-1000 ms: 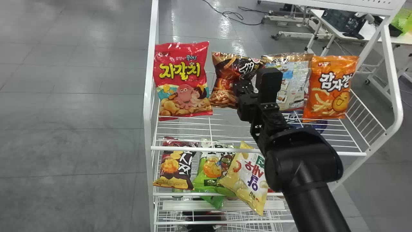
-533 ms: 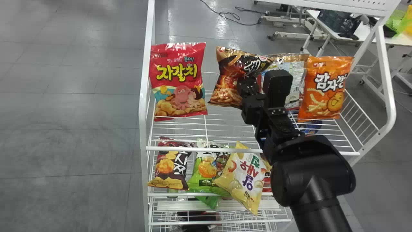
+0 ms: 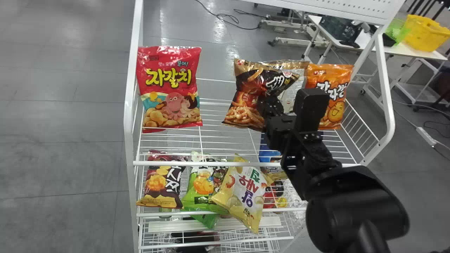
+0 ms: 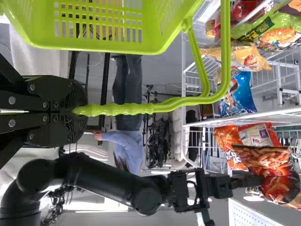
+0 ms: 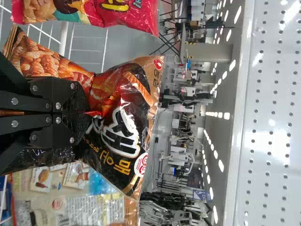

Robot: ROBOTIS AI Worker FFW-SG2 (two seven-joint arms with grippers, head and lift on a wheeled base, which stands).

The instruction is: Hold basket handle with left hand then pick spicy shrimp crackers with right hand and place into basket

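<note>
Pinches the spicy shrimp crackers around mid-bag with the right gripper, above the upper shelf of the white rack. Clamps the green handle in the left gripper, with the basket hanging near the rack. Has the crackers outside the basket.

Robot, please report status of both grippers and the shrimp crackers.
Left gripper shut on green basket handle. Right gripper pinching spicy shrimp crackers by the middle. Orange snack bag beyond the right arm.
</note>
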